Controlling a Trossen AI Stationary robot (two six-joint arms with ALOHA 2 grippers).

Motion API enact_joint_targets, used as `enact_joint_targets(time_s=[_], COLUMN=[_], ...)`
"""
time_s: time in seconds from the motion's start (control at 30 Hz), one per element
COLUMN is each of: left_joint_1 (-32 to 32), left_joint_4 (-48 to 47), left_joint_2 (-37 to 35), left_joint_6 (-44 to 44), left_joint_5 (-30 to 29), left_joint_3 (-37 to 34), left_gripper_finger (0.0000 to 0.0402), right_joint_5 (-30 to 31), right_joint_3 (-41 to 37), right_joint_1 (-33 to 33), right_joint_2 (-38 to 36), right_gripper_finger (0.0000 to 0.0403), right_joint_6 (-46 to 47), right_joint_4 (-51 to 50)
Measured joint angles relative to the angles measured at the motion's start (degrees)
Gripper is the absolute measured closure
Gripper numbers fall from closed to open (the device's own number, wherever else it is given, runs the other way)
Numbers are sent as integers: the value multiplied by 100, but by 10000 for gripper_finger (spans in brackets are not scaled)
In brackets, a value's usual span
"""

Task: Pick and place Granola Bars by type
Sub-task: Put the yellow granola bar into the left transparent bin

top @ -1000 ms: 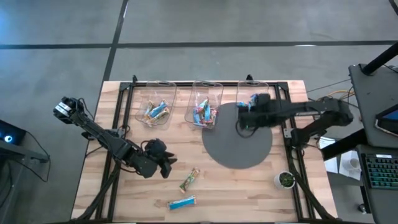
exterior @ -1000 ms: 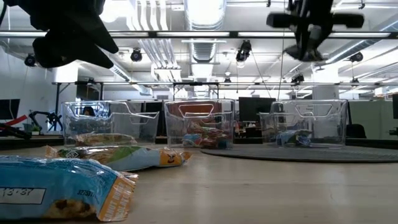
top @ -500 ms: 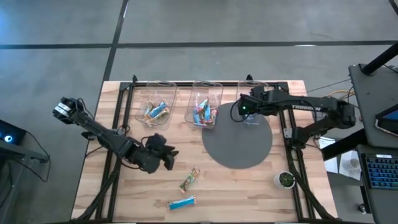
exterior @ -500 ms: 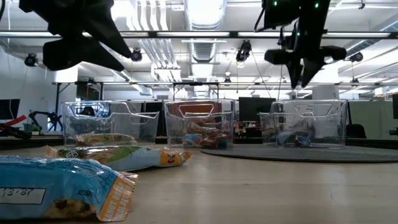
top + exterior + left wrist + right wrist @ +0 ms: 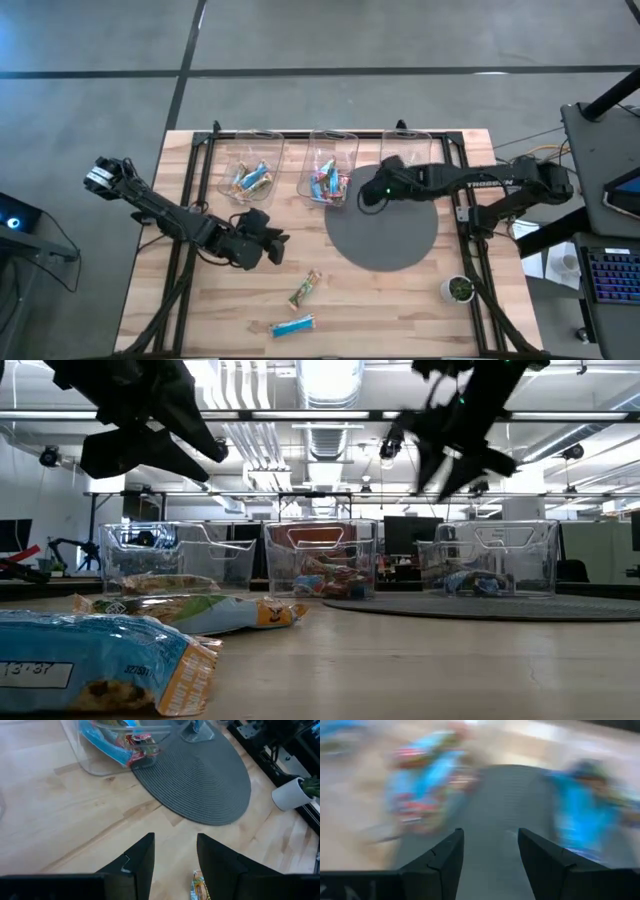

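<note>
Two granola bars lie flat on the wooden table near its front edge: a tan and green one (image 5: 305,289) and a bright blue one (image 5: 292,325). The low view shows them close up, the blue bar (image 5: 100,660) in front of the tan bar (image 5: 190,610). More bars lie in three clear bins along the far edge: left (image 5: 250,172), middle (image 5: 330,175) and right (image 5: 408,152). My left gripper (image 5: 268,246) hovers open above the table, to the left of the tan bar (image 5: 199,887) and nearer the far edge. My right gripper (image 5: 366,196) hangs open over the round grey mat (image 5: 385,235), between the middle and right bins.
A small white cup with a plant (image 5: 459,289) stands at the table's right, near the front edge. Black frame rails run along the left and right sides of the table. Bare wood shows between the mat and the two loose bars.
My right gripper has come away from above the right bin. It has moved left and toward the near edge, sunk over the mat, tipped, and opened its fingers. My left gripper has shifted a little toward the far right and stayed open. The bars on the table have not moved.
</note>
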Motion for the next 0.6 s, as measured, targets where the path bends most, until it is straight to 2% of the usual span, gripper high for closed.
enact_joint_targets(time_s=[0.17, 0.33, 0.47, 0.6], left_joint_1=[158, 220, 227, 227], left_joint_4=[-4, -4, -3, -2], left_joint_2=[0, 0, 0, 0], left_joint_6=[31, 311, 419, 524], left_joint_5=[461, 631, 952, 1462], left_joint_3=[0, -2, -4, -4], left_gripper_finger=[271, 271, 271, 271], right_joint_5=[-546, -724, -820, -1636], right_joint_3=[-117, -120, -123, -123], right_joint_1=[775, 1443, 1771, 1901], right_joint_2=[131, 553, 987, 1434], right_gripper_finger=[229, 234, 234, 232], right_joint_6=[-757, -1215, -1034, -343], right_joint_4=[1742, 2719, 3174, 3814])
